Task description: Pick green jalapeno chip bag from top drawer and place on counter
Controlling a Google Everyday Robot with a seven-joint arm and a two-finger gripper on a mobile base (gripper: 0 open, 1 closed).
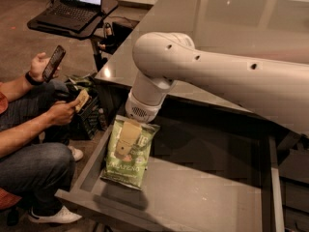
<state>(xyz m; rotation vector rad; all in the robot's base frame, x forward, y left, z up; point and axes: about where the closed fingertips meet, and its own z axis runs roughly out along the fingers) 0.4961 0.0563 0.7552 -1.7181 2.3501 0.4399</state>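
Note:
The green jalapeno chip bag (pixel 127 171) lies at the left end of the open top drawer (pixel 203 197), its "JALAPENO" edge towards the drawer front. My gripper (pixel 122 149) reaches down from the white arm (pixel 203 71) and hovers open above the upper part of the bag, covering part of its lettering. The counter (pixel 227 28) is the dark glossy top behind and above the drawer. The arm crosses over its front edge.
A seated person (pixel 29 149) at the left holds a phone (pixel 52 63) well away from the drawer's left wall. A laptop (pixel 79 4) stands on a small black stand at the back left. A dark crate (pixel 87 115) sits on the floor beside the counter.

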